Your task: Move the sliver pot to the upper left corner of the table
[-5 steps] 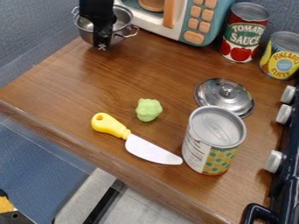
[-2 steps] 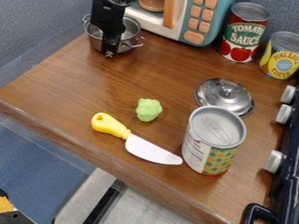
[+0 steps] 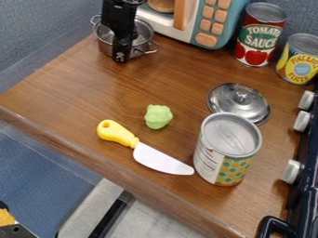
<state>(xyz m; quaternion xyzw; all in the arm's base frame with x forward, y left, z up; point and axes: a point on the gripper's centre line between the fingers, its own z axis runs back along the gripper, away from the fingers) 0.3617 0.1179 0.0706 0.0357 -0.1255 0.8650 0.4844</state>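
The black gripper [image 3: 120, 55] hangs from the top edge over the near side of the silver pot [image 3: 144, 37], in the upper left of the camera view. It covers the middle of the pot's rim and wall. The pot stands upright, with one handle showing at its left and one at its right. It sits at the upper left corner of the wooden table [image 3: 74, 83], left of the toy microwave. How the gripper's two sides stand is hidden from this angle.
Behind stands the toy microwave [image 3: 214, 23]. A green toy [image 3: 158, 116], a yellow-handled knife [image 3: 158, 158], a silver lid [image 3: 238, 102] and a can [image 3: 227, 148] lie mid-table. Tomato [image 3: 260, 35] and pineapple [image 3: 299, 59] cans stand at the right, by the stove [image 3: 304, 186].
The gripper and the pot have both shifted a little to the right and toward the camera. The other objects have stayed where they were.
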